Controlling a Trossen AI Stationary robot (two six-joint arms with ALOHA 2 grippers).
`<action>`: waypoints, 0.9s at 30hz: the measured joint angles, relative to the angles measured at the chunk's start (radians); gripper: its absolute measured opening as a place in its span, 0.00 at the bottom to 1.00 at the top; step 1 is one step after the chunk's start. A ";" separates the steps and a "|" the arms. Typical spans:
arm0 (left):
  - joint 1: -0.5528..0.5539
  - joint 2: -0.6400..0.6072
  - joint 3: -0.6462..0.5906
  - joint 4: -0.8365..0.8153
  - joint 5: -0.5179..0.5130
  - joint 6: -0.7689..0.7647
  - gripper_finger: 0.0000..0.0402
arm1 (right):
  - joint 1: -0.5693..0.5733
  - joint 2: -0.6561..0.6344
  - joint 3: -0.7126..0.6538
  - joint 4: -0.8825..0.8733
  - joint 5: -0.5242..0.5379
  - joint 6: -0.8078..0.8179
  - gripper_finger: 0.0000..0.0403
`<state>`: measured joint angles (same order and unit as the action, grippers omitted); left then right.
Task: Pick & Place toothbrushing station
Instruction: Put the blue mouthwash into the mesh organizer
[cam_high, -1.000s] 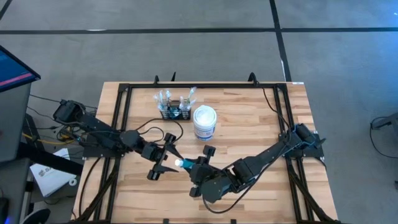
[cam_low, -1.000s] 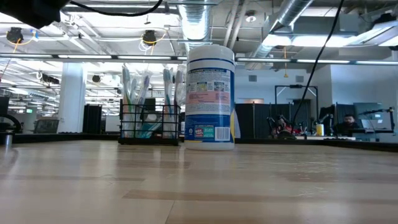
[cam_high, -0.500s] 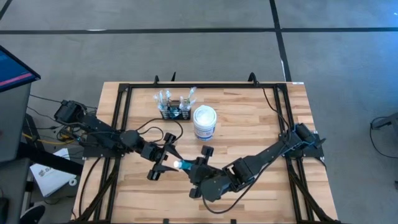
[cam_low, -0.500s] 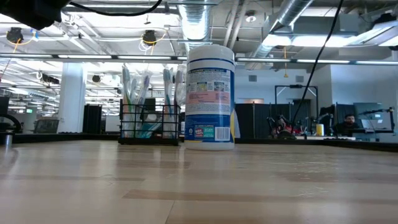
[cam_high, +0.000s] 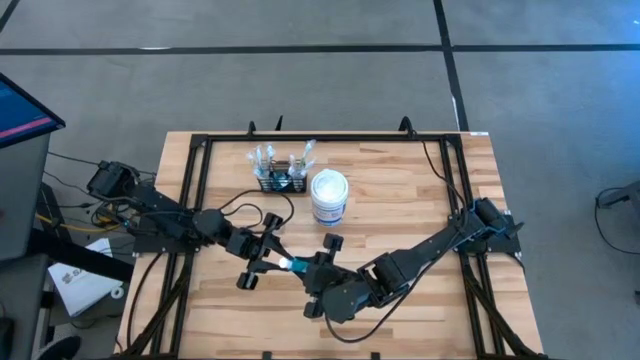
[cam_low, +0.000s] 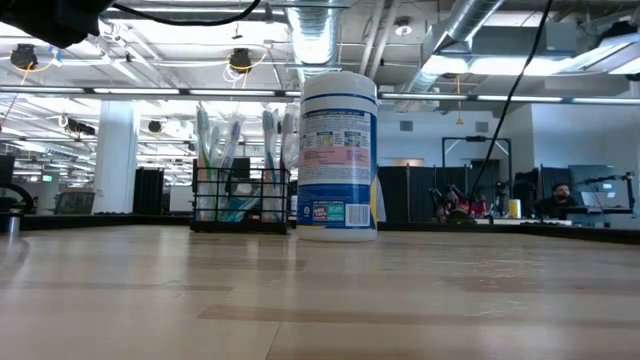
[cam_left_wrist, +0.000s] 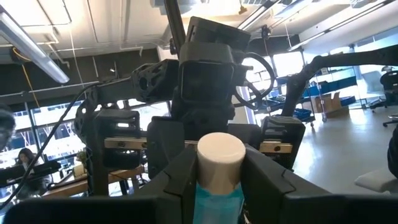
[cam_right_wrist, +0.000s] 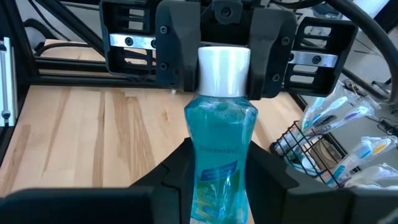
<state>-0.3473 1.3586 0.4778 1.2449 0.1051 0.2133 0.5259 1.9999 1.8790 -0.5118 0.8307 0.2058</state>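
Note:
A clear blue bottle with a white cap hangs above the table's middle between my two grippers. My right gripper is shut on its body. My left gripper faces it from the table's left and is shut on the cap end. In the high view the bottle shows between my left gripper and my right gripper. The toothbrushing station, a black wire rack with toothbrushes in it, stands on its base at the table's far side. My left gripper pinches the white cap by two opposite sides between its two fingers. It comes about level from the table's left, in line with the bottle. My right gripper pinches the blue body between its two fingers, coming from the table's right. The bottle lies along the fingers, cap end away from this gripper, lifted clear of the table.
A round white lidded tub stands right beside the rack, on its right; in the low view the tub and the rack stand side by side. A black frame runs around the wooden table.
My left gripper has shut on the bottle's cap from half open, staying where it was. My right gripper and the bottle have kept still.

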 joint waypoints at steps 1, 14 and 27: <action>0.000 0.000 0.000 0.000 0.000 0.000 0.22 | -0.001 0.000 0.000 0.000 -0.001 0.000 0.26; 0.000 0.000 0.000 -0.010 -0.011 -0.043 0.22 | -0.003 -0.001 0.000 -0.074 -0.041 -0.008 0.51; 0.003 -0.006 0.000 -0.066 -0.115 -0.049 0.22 | 0.010 0.000 0.000 -0.330 -0.045 0.186 0.59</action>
<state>-0.3447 1.3529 0.4778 1.1786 -0.0099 0.1645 0.5363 1.9999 1.8790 -0.8423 0.7853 0.3923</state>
